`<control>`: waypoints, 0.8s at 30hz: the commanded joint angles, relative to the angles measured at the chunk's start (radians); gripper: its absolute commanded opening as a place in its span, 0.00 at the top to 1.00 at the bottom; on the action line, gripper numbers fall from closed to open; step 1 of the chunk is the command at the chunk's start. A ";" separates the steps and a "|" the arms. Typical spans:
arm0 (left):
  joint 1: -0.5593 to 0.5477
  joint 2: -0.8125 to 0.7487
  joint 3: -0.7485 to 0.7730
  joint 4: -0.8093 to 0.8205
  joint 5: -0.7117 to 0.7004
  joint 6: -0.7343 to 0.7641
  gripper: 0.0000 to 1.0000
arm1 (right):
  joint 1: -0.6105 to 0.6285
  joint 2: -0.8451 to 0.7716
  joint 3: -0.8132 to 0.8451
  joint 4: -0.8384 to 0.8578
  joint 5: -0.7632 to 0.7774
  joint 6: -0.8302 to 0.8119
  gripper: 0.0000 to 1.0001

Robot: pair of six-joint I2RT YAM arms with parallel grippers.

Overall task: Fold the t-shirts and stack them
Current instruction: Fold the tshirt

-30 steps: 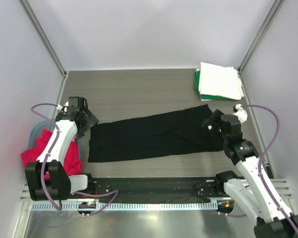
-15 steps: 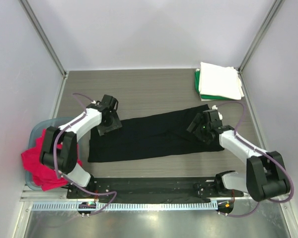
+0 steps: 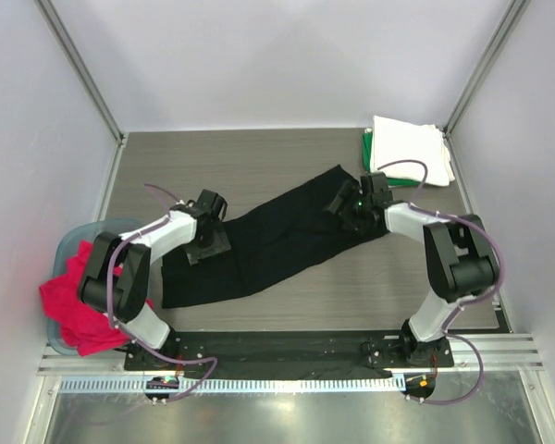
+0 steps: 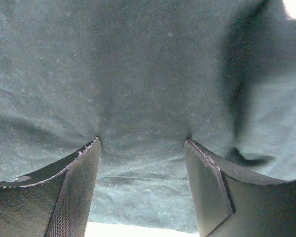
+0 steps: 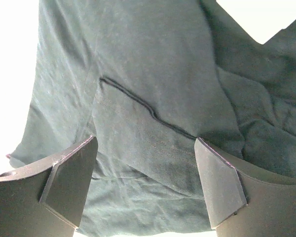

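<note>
Black shirt point(image 3: 277, 242) lies folded lengthwise in a diagonal band across the grey wood-grain counter point(image 3: 222, 166), low end near the left front, high end towards the back right. Left tool point(image 3: 205, 246) sits down on the shirt's left part, close to its upper edge; right tool point(image 3: 344, 209) sits on the shirt's far right end. From overhead the jaw gap of neither tool can be read. White shirt point(image 3: 409, 146), folded, lies on a folded green shirt point(image 3: 369, 159) in the back right corner, apart from the black shirt. Red shirt point(image 3: 79, 301) is bunched in a pale blue tub point(image 3: 74, 239) off the counter's left edge, spilling over the rim. Left wrist view: the left tool point(image 4: 143, 143) has its fingers point(image 4: 79, 182) spread wide, tips pressed down onto the black shirt point(image 4: 148, 74), with small puckers in the cloth at each tip; the cloth spans the gap flat and nothing is pinched. A dark fold runs down the right side of the cloth. Right wrist view: the right tool point(image 5: 145, 139) is likewise spread wide, fingers point(image 5: 69, 182) resting on the black shirt point(image 5: 138, 74); a stitched hem line crosses the cloth between them, and wrinkled folds gather to the right. Nothing is clamped here either.
</note>
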 commanded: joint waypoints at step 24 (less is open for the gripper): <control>-0.647 0.074 -0.345 0.638 0.493 -0.805 0.31 | 0.039 0.864 1.074 -0.325 -0.048 -0.085 0.14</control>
